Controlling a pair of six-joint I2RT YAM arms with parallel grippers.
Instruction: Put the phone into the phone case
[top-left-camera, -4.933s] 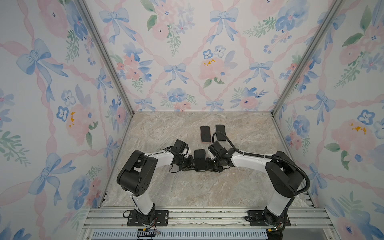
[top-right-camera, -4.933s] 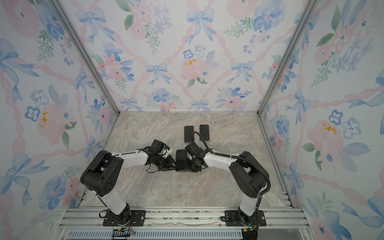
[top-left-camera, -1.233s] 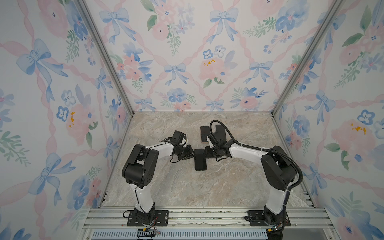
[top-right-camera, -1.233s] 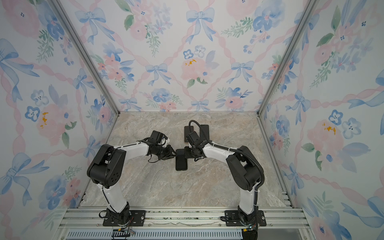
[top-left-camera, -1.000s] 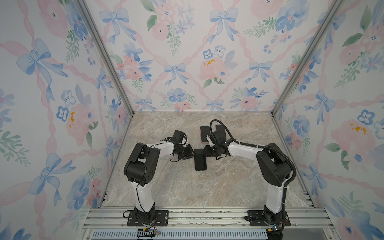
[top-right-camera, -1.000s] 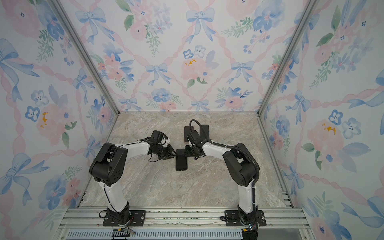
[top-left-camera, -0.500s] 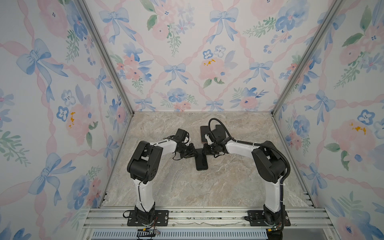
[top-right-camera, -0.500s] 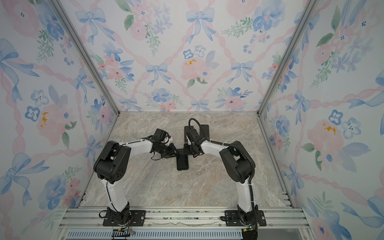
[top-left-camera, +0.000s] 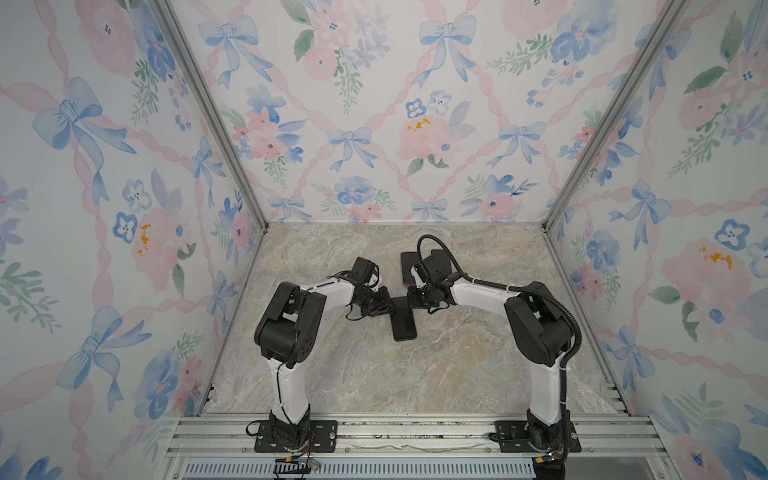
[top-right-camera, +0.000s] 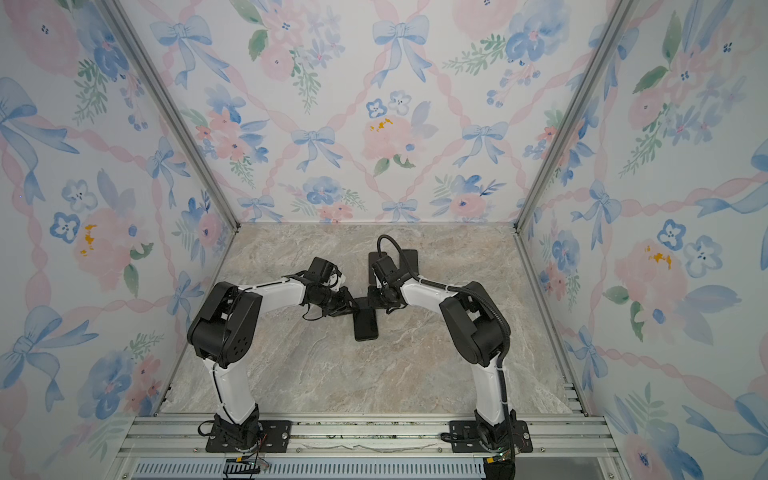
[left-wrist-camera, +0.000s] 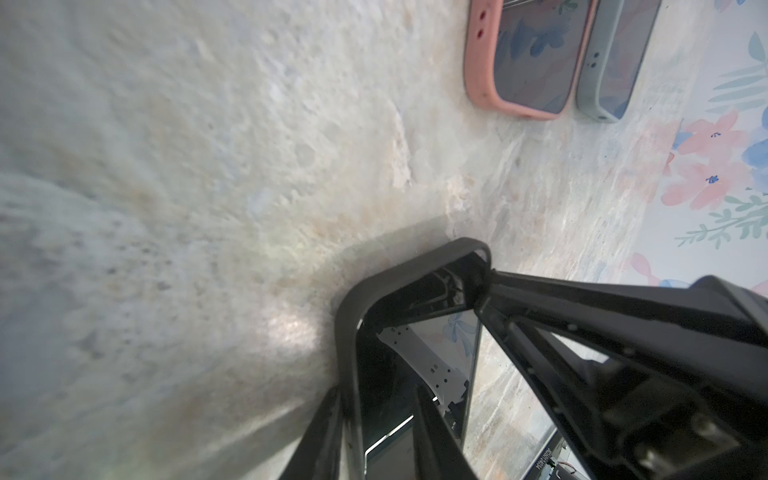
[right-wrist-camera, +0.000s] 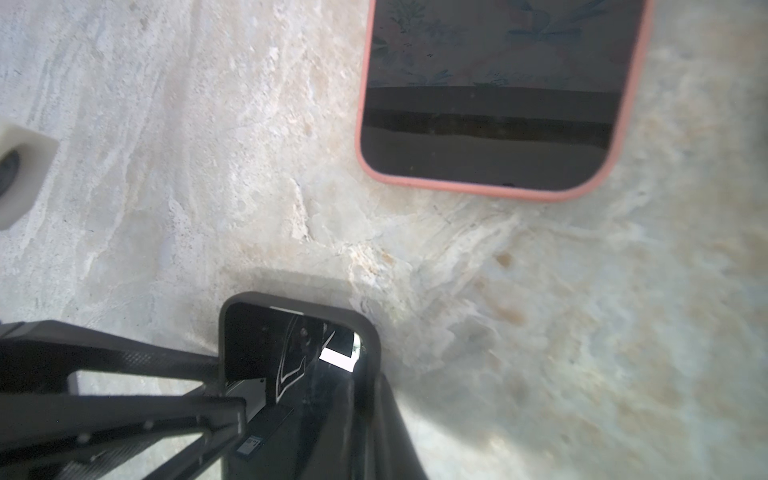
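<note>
Where a marble-patterned tabletop (top-left-camera: 415, 374) lies between two white and black robot arms, a black rectangular phone case (top-left-camera: 404, 330) rests flat near the middle, with its long sides running near to far. A glossy black phone (left-wrist-camera: 428, 357) lies screen up inside it. The case's rim wraps the phone's far end, but the views do not show whether the phone is fully seated.

The left gripper (top-left-camera: 387, 306) reaches in from the left to the far left corner of the phone case. Its jaws stand part open astride the left side wall, with one finger (left-wrist-camera: 320, 440) outside the wall and the other over the screen.

The right gripper (top-left-camera: 412, 300) reaches in from the right to the far right corner. Its jaws are drawn together and its tip touches that corner. It is not clear whether it pinches the rim.

Just beyond the right gripper, farther back on the tabletop, two more phones lie side by side, screens up. A salmon-pink cased phone (left-wrist-camera: 480, 54) is on the left and a pale grey cased phone (left-wrist-camera: 588, 83) is just beside it on the right. In both top views the right arm's wrist covers much of them.
</note>
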